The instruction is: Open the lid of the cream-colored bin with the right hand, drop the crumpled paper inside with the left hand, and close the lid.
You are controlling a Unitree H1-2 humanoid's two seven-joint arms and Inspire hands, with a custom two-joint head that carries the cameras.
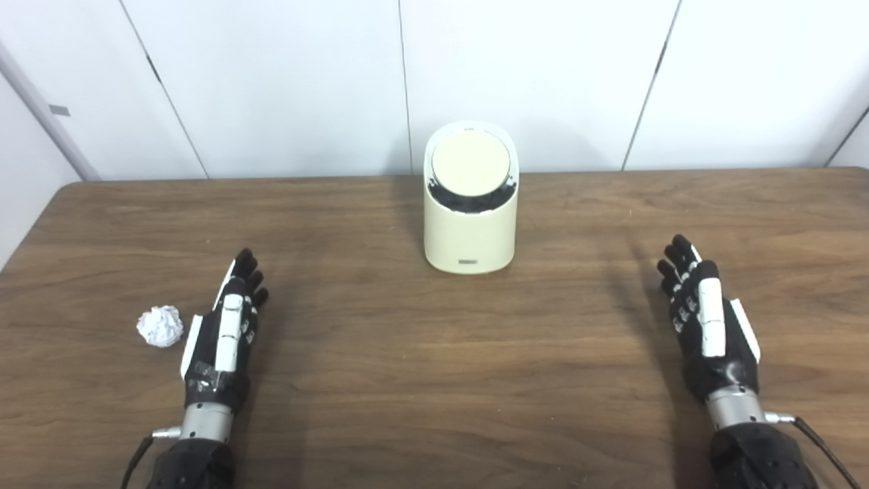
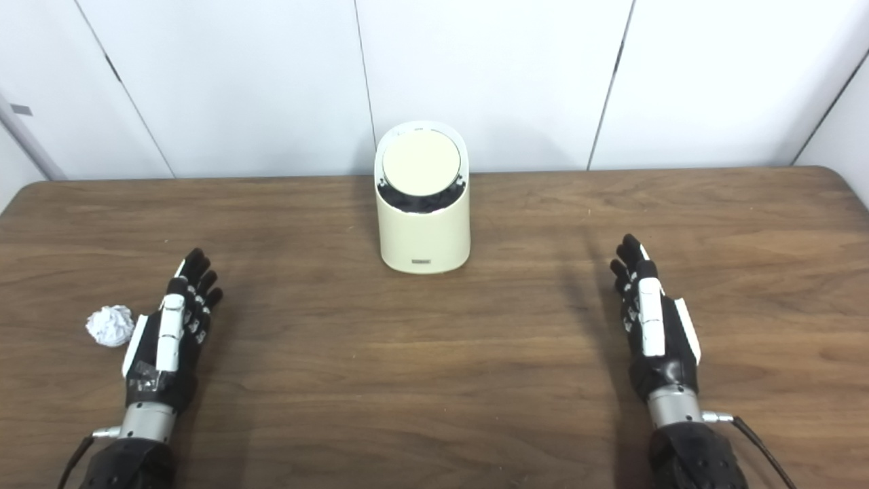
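Note:
A cream-colored bin (image 1: 470,234) stands at the far middle of the wooden table, its round lid (image 1: 470,161) tilted toward me with a dark gap showing under its lower edge. A white crumpled paper ball (image 1: 160,326) lies at the near left. My left hand (image 1: 227,326) hovers just right of the paper, fingers straight and apart, holding nothing. At the near right my right hand (image 1: 706,312) hovers open too, well to the right of the bin.
The brown table (image 1: 434,380) ends at a white panelled wall (image 1: 543,81) right behind the bin. Its rounded far corners show at both sides.

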